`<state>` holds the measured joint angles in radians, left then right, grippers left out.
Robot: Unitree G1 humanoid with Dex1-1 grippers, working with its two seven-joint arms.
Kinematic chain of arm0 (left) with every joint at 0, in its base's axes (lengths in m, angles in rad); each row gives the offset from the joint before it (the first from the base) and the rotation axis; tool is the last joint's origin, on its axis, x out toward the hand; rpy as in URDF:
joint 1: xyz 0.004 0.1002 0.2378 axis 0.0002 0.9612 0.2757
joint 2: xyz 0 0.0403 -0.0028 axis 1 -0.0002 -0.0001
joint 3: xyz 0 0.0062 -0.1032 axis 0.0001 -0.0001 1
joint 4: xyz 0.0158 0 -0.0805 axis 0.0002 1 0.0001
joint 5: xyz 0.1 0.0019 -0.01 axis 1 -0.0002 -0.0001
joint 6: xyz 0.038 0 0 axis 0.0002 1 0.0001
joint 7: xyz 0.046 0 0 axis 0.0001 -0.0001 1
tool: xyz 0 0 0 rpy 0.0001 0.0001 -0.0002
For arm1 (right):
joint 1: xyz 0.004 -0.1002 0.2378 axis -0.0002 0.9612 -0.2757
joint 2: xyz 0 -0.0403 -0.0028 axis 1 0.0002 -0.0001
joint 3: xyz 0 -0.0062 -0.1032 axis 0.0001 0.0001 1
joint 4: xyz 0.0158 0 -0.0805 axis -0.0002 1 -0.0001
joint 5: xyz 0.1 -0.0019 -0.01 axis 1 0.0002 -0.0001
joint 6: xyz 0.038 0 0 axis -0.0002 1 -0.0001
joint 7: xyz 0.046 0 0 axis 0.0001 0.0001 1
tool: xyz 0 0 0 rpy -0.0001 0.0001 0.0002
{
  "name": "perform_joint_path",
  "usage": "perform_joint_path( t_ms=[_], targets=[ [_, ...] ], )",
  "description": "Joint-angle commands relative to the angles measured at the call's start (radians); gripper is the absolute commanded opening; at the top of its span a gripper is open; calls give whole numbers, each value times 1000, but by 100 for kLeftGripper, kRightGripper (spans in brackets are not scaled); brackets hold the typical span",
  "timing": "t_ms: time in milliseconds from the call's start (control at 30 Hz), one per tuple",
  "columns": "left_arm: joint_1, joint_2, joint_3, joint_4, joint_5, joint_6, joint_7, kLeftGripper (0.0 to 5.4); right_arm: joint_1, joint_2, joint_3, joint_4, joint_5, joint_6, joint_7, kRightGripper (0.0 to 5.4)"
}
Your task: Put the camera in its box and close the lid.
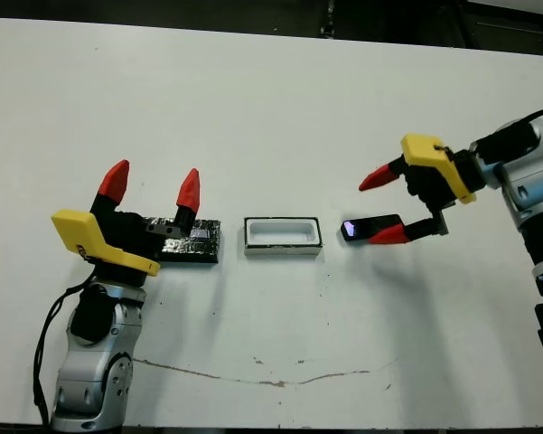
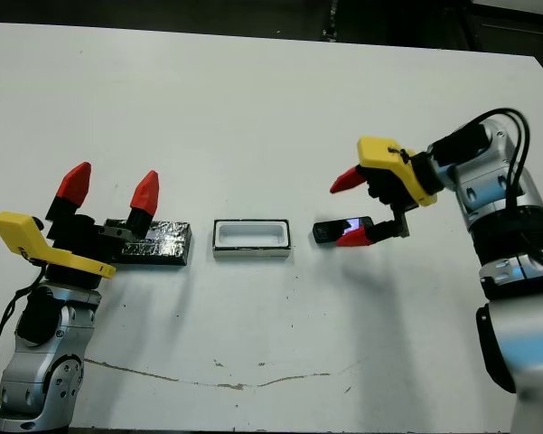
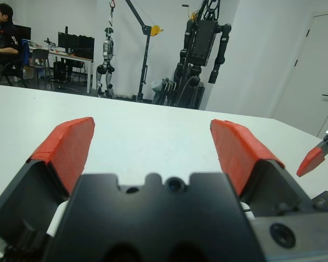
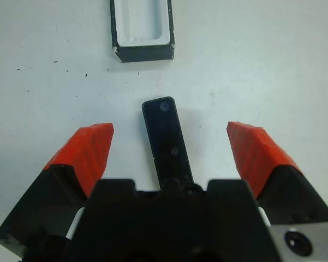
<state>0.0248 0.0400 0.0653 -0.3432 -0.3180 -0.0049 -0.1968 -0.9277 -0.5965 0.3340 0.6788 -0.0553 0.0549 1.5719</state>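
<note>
One white table point(image 1: 271, 99) carries three small things in a row — one lid point(image 1: 195, 241), one box point(image 1: 283, 235), one camera point(image 1: 366, 226). Two grippers: the left gripper point(image 1: 152, 187) spread wide and empty, poised over the lid's left end; the right gripper point(image 1: 382, 207) also wide, its fingers on either side of the camera, not closed on it. The box lies open between lid and camera — nothing inside.
</note>
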Motion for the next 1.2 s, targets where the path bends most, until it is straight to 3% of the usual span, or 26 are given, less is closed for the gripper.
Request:
perform_joint_path(
  t_ms=[33, 500, 667, 733, 833, 933, 1200],
  targets=[
    [1, 11, 0, -2, -1, 12, -4, 540, 28, -9, 8, -17, -9, 22, -4, 538],
    [4, 10, -4, 3, 0, 4, -6, 540, 55, 8, 23, -2, -22, 66, -13, 538],
    [4, 10, -2, 7, -4, -2, -12, 540, 82, 8, 15, -22, -19, 15, -32, 538],
    [4, 10, -2, 10, -3, -5, -13, 540, 87, 10, 18, -23, -23, 28, -41, 535],
    [3, 8, -2, 9, -1, -1, -9, 540, 98, 13, 15, -26, -22, 39, -56, 509],
    [5, 6, -3, 6, -3, 1, -9, 540, 108, 16, 15, -36, -21, 108, -74, 462],
    [7, 6, -3, 6, -9, 2, -10, 540, 149, 13, -6, -89, 4, 91, -125, 347]
  ],
)
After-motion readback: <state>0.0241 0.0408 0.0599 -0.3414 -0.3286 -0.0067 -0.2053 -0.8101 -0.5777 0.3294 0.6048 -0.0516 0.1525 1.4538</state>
